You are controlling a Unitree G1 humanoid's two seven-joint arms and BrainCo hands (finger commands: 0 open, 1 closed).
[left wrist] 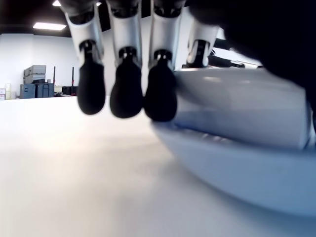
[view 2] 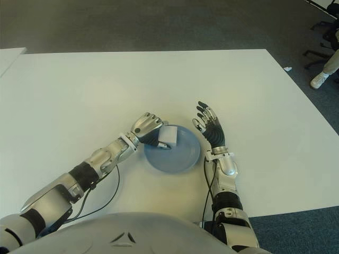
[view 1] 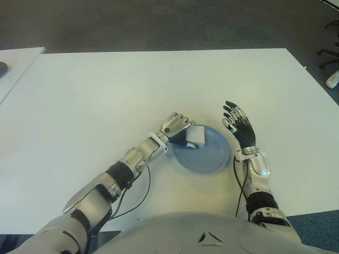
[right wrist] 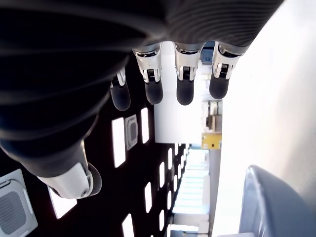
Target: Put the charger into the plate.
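A white block-shaped charger (view 1: 197, 136) sits over the left part of a shallow blue plate (view 1: 212, 159) on the white table (view 1: 106, 95). My left hand (view 1: 185, 135) reaches in from the left, its fingers curled over the charger's near side and its thumb under it. In the left wrist view the charger (left wrist: 247, 108) lies just above the plate's rim (left wrist: 237, 173), with the fingertips (left wrist: 126, 94) hanging beside it. I cannot tell whether the charger touches the plate. My right hand (view 1: 234, 120) shows just right of the plate, fingers spread and holding nothing.
A second white table (view 1: 16, 58) stands at the far left with a dark object (view 1: 2, 67) on it. Past the table's right edge are a chair base (view 1: 329, 57) and a person's white shoe (view 2: 319, 79) on the carpet.
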